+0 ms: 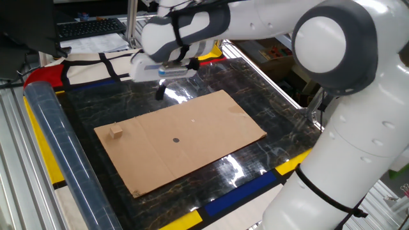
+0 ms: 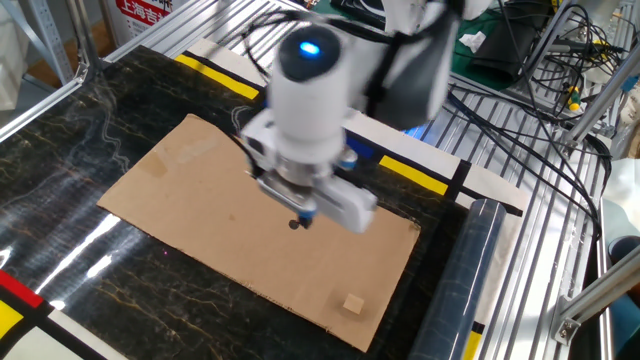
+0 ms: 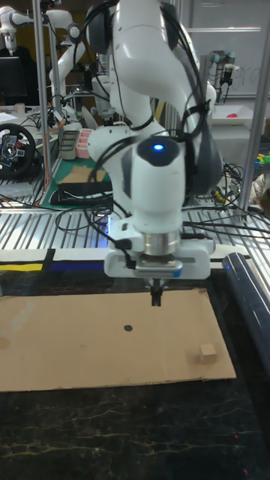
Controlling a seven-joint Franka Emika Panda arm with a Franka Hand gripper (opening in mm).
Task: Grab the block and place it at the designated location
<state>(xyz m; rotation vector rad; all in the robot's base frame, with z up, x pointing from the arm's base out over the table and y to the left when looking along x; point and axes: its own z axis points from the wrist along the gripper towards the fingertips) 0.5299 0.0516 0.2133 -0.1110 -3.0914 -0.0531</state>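
The block (image 1: pixel 115 131) is a small tan cube lying near the left end of the brown cardboard sheet (image 1: pixel 211 121). It also shows in the other fixed view as the block (image 2: pixel 352 303) and in the tall view as the block (image 3: pixel 206 352). The designated location (image 1: pixel 176 140) is a dark dot in the sheet's middle, seen again in the tall view as the dot (image 3: pixel 127 328). My gripper (image 1: pixel 160 92) hangs above the sheet's far edge with its fingers together and nothing in them. It is well apart from the block. The gripper (image 2: pixel 297 220) is blurred and the dot shows just beside its fingers there. The gripper (image 3: pixel 156 297) points straight down.
A clear plastic roll (image 1: pixel 54 147) lies along the table's side beside the block's end of the sheet. A tiny white speck (image 1: pixel 193 117) marks the cardboard. Yellow and blue tape borders the dark marble table (image 1: pixel 268 96). Cables (image 2: pixel 560 110) lie beyond the table.
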